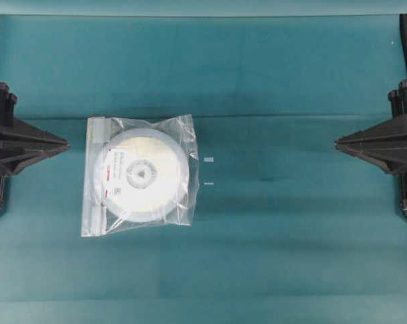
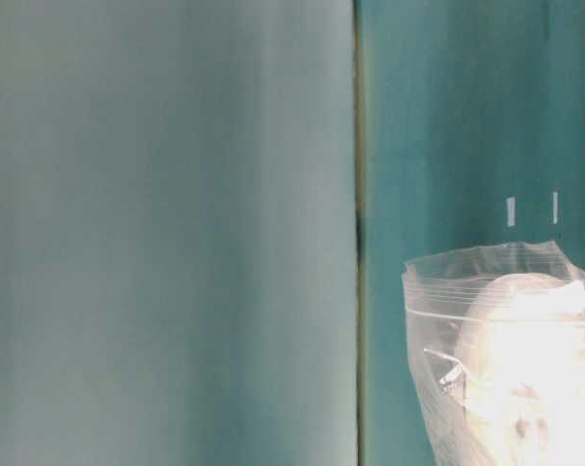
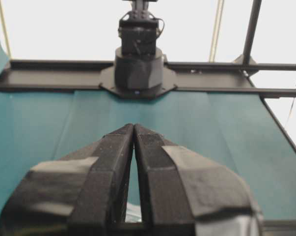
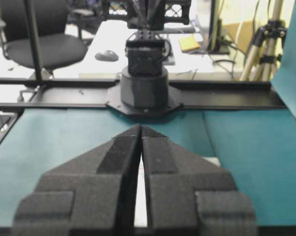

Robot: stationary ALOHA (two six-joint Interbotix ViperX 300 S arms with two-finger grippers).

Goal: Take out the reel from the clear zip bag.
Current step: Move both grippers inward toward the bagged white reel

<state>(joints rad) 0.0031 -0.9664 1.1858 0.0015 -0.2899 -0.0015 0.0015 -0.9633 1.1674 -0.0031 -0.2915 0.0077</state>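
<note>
The clear zip bag (image 1: pixel 139 175) lies flat on the teal table, left of centre, its zip strip along its right edge. Inside it sits the reel (image 1: pixel 144 174), a white disc with a grey hub and a label with a red mark. The bag (image 2: pixel 501 354) also fills the lower right of the table-level view, the reel (image 2: pixel 530 369) a bright blur within. My left gripper (image 1: pixel 67 144) hovers at the left edge, shut and empty, tips meeting (image 3: pixel 133 126). My right gripper (image 1: pixel 337 142) rests at the right edge, shut and empty, tips together (image 4: pixel 141 127). Neither touches the bag.
Two small white tape marks (image 1: pixel 208 160) (image 1: pixel 208 183) sit just right of the bag. The opposite arm's black base (image 3: pixel 138 64) stands at the table's far edge in each wrist view. A pale wall panel (image 2: pixel 166 233) fills the left of the table-level view.
</note>
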